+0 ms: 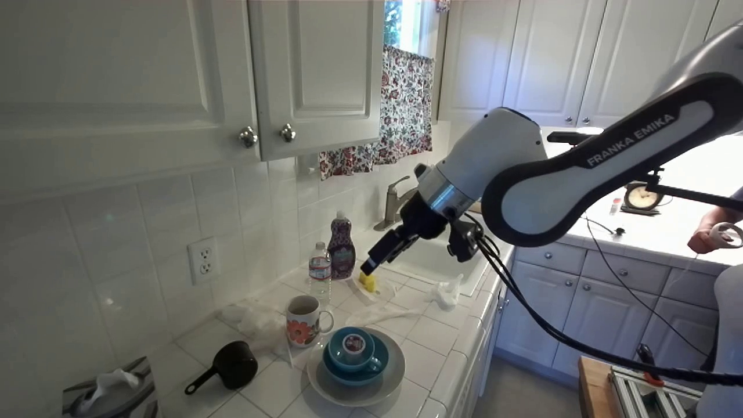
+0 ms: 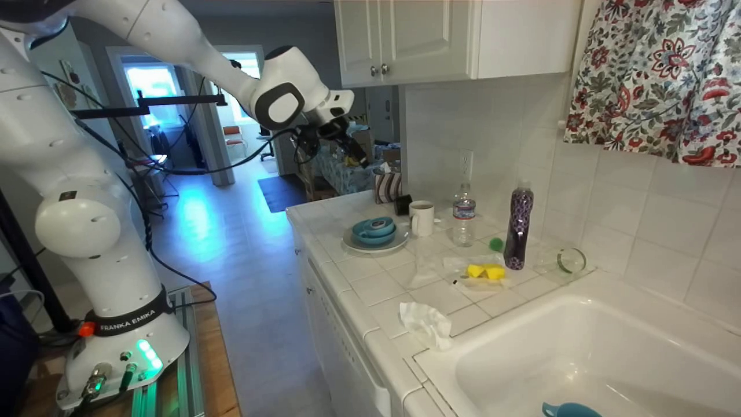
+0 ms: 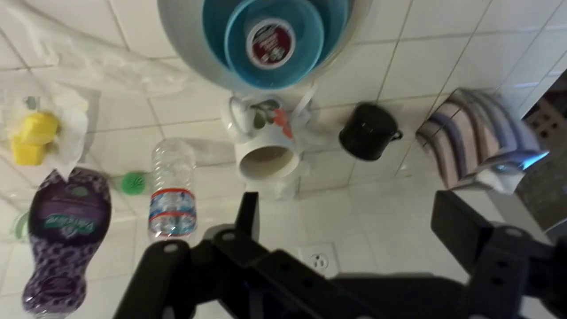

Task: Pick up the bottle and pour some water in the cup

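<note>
The surface (image 2: 376, 286) was white-tiled with thin grout lines, and a white sink (image 2: 521, 341) was set into it. A pale plate (image 1: 348, 396) lay flat there, and just beside it stood a white mug (image 1: 303, 326) printed with a red flower. Near the mug a clear plastic bottle (image 1: 320, 273) stood upright; toward the sink from that stood a dark purple bottle (image 1: 342, 255), also upright. A small round green thing (image 2: 496, 244) lay between the two bottles. Clear crumpled film (image 1: 258, 321) lay between the mug and a black long-handled scoop (image 1: 237, 364). A crumpled white sheet (image 2: 425, 323) lay near the sink. In an exterior view, a striped box (image 2: 388, 185) stood at the far end.
</note>
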Tool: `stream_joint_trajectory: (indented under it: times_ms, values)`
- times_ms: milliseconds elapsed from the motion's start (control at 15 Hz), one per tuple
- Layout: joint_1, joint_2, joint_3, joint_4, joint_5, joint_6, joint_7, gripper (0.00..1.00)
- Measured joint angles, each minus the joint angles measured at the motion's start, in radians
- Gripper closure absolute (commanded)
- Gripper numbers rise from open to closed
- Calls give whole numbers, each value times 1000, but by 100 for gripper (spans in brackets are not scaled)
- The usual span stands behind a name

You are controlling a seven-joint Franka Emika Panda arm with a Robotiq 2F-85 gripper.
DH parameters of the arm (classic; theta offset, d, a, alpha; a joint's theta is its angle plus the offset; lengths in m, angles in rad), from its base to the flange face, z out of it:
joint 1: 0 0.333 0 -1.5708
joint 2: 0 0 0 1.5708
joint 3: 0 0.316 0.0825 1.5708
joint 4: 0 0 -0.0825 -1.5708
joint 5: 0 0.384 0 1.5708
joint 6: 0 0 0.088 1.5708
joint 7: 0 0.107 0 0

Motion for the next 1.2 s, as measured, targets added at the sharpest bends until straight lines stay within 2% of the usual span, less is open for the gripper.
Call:
stream_joint_trajectory:
  times_ms: [200, 667, 867, 1067, 1200]
  values:
    - [-42, 74, -37, 37, -8, 148, 0, 0]
    - [-60, 325, -104, 168, -9, 467, -8, 0]
    - [-32, 430, -186, 225, 6, 542, -53, 0]
    - [33, 510, -268, 265, 34, 631, -109, 0]
    - [80, 558, -297, 291, 53, 707, -133, 0]
